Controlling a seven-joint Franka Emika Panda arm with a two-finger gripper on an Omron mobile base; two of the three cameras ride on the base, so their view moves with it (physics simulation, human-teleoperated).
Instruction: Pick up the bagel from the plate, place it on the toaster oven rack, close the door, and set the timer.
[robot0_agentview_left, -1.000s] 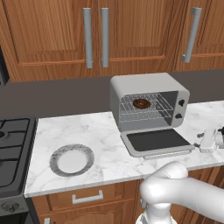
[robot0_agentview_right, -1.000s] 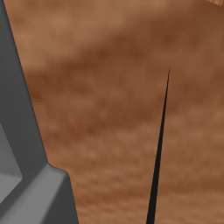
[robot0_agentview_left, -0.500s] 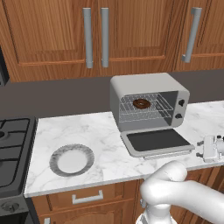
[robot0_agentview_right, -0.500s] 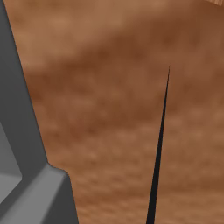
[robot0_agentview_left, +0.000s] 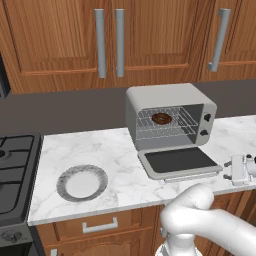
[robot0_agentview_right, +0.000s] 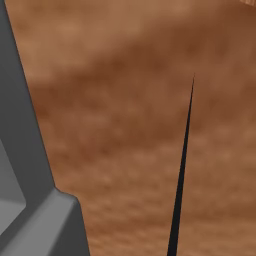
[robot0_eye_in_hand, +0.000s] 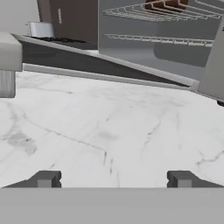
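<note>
Marble tabletop (robot0_agentview_left: 120, 150) runs under everything I can see, and the bagel (robot0_agentview_left: 161, 118) already sits on the toaster oven rack (robot0_agentview_left: 165, 122) inside the toaster oven (robot0_agentview_left: 170, 107). The plate (robot0_agentview_left: 81, 182) lies bare, well apart to the left. So I judge the placing done and the door-closing step in hand. The door (robot0_agentview_left: 179, 161) lies folded down flat on the tabletop in front of the oven. My claw (robot0_eye_in_hand: 113, 179) is low beside the door's right side, at the right edge of the left base view, fingers wide apart with nothing between them. From the hand view I think it faces the door's edge, though the angle is awkward. Next I need to get under the door's front edge, near its handle, and swing it up until it shuts. The knobs (robot0_agentview_left: 205, 125) come after that.
</note>
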